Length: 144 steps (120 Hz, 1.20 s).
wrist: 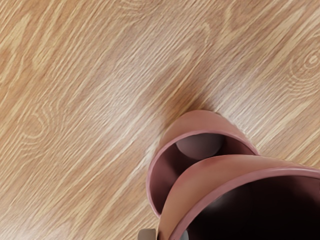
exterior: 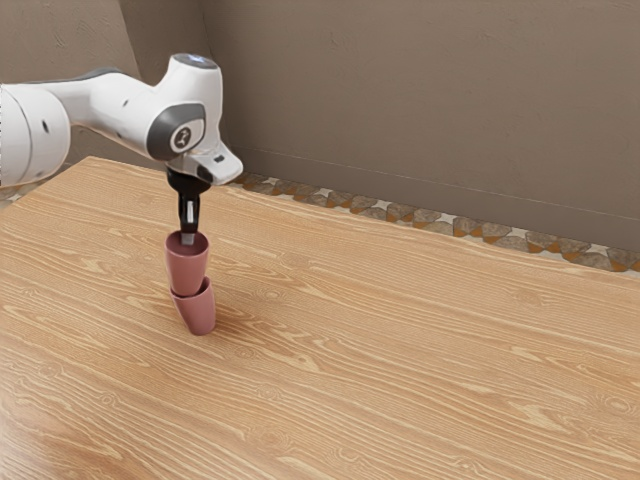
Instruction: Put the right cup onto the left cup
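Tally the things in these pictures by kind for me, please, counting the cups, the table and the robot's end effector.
Cups: 2 (upper cup, lower cup)
Table: 1
End effector: 1
Total: 4

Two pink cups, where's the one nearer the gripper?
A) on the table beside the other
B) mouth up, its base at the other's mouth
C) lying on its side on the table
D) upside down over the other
B: in the exterior view the upper cup has its open mouth up at the gripper and its base at the rim of the lower cup.
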Tool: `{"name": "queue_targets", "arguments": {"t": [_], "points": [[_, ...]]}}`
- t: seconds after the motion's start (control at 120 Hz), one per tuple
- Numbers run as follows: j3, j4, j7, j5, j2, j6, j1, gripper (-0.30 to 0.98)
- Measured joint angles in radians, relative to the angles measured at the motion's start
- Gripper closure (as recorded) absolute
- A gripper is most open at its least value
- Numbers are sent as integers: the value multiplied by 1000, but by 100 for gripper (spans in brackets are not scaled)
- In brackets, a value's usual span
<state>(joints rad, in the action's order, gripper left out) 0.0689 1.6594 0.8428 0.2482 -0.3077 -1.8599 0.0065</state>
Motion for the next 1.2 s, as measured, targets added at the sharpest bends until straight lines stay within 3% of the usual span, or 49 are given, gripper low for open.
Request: {"name": "queue_targets", "arguments": {"t": [0.35, 0.533, 0.683, 1.025, 1.2], "points": [[0, -2, 7, 0, -27, -8, 4, 78], [0, -2, 13, -9, -18, -6, 8, 38], [0, -6, 17, -10, 0, 0, 1, 19], [15, -52, 33, -97, 101, 69, -14, 4], [72, -75, 41, -116, 221, 136, -118, 2]]}}
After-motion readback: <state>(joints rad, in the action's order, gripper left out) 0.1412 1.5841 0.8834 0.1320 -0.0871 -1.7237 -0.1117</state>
